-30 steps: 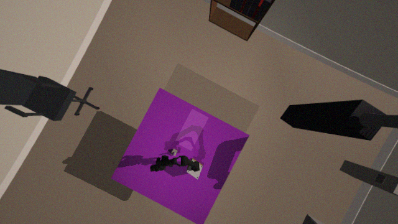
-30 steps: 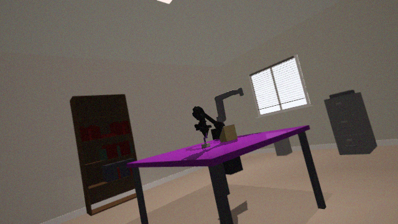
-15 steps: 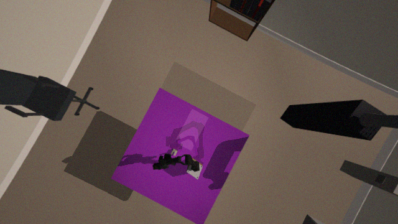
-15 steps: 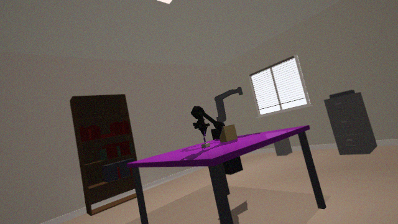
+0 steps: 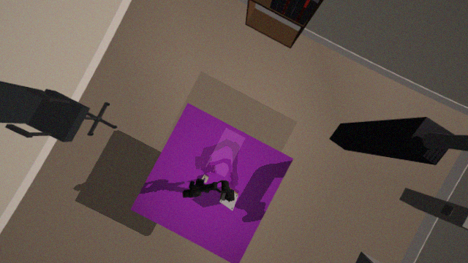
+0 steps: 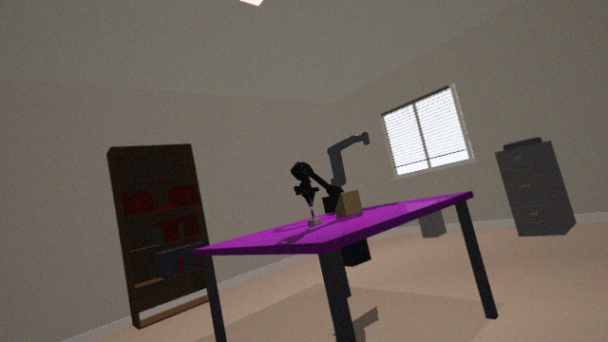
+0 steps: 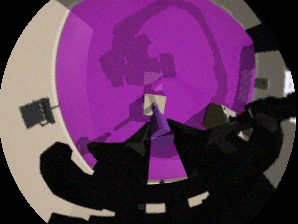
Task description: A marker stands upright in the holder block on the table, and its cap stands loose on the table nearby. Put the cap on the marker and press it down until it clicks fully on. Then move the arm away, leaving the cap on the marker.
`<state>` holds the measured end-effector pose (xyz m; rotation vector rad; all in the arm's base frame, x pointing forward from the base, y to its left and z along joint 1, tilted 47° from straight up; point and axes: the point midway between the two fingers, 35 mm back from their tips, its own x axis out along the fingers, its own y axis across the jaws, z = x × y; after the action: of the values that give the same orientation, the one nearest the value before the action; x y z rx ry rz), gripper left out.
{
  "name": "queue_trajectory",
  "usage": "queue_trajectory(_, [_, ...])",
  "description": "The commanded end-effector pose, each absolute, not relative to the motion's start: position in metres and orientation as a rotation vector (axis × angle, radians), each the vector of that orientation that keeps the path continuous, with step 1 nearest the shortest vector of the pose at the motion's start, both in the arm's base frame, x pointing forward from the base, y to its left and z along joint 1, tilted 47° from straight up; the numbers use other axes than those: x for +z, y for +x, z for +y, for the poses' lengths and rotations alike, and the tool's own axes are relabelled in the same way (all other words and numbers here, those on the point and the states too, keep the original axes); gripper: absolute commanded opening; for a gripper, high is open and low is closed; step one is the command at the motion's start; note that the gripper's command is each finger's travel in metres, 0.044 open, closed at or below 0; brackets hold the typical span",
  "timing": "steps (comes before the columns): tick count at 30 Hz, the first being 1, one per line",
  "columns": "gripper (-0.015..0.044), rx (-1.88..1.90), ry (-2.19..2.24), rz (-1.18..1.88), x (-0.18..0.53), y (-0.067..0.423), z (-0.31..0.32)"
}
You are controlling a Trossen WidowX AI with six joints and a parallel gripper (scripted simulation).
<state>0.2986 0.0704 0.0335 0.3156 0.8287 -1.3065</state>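
My gripper (image 7: 158,123) (image 6: 310,196) (image 5: 200,183) is shut on the purple cap (image 7: 160,123) (image 6: 312,203), which points down. It hangs just above the small pale holder block (image 7: 152,102) (image 6: 313,221) (image 5: 205,178) on the purple table (image 6: 389,213) (image 5: 183,146). The marker (image 6: 312,213) stands upright in the block, right under the cap. In the wrist view the cap's tip overlaps the block, and I cannot tell if cap and marker touch.
A tan box (image 6: 350,203) stands on the table beside the arm's base. The base sits on a white plate (image 5: 231,205). A bookshelf (image 6: 157,228), a filing cabinet (image 6: 534,187) and an office chair (image 5: 55,115) stand around the table.
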Motion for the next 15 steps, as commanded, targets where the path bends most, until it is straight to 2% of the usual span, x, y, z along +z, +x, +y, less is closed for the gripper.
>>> queue_trajectory(1, [0.0000,-1.304,0.315,0.827,0.033,0.298,0.067])
queue_trajectory(15, [0.0000,-1.303,0.316,0.827,0.021,0.300,0.055])
